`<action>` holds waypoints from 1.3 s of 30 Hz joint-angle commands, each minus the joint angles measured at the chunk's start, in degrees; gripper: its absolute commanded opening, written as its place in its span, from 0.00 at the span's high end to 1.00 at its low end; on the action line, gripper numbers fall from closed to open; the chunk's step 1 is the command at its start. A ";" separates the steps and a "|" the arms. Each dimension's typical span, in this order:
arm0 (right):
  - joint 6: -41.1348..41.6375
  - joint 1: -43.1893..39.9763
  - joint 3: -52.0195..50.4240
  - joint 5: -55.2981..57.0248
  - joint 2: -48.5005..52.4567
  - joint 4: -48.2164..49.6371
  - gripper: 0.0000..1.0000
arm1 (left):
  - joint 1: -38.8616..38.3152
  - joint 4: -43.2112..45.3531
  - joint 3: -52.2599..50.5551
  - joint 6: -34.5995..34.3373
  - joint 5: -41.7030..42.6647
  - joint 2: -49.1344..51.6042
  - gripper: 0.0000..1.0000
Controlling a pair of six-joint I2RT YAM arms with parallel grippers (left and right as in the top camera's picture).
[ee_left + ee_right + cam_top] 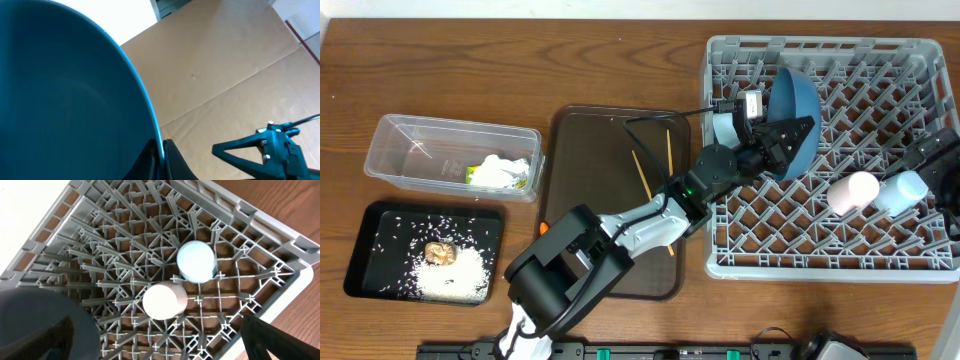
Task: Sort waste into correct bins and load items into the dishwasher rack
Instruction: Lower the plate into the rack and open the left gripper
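Left wrist camera sits right up against the large round blue plate [65,100]. Its smooth, shiny curve fills most of the picture. The left gripper [161,157] pinches the plate's thin rim tight between its black fingers.

The right wrist view looks down into the grey dishwasher rack [125,230], with its criss-cross floor and pointy pegs. The right gripper [167,340] is spread wide and holds nothing. Under it the small pink cup [165,301] and the small light blue cup [196,261] sit bottoms up, just beside each other.

The overhead view shows much more. At the front left is the flat black tray [365,250], with white rice [455,275] and a brownish food scrap [440,250] in it. A small orange carrot [544,227] lies in the brown serving tray, at its left edge, half hidden by the left arm. That arm stretches across the brown serving tray [600,160] and covers part of it. Two thin chopsticks [642,172] lie there, apart. Further back, the clear tub [400,140] holds the crumpled wrapper [500,172]. In the rack the plate stands on its edge, and a pale bowl [725,128] peeks out beside the wrist.
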 commanded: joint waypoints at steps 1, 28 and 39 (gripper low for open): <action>0.94 -0.42 0.22 0.22 0.07 -0.15 0.01 | -0.04 -0.35 1.73 1.81 -0.09 0.57 0.94; 0.55 -0.42 0.24 1.07 0.07 -1.46 0.01 | 8.46 -13.40 1.75 7.72 6.47 -0.85 0.47; 0.37 -0.42 0.22 1.05 0.07 -1.49 0.01 | 16.13 -34.45 1.90 22.49 6.80 -8.26 0.47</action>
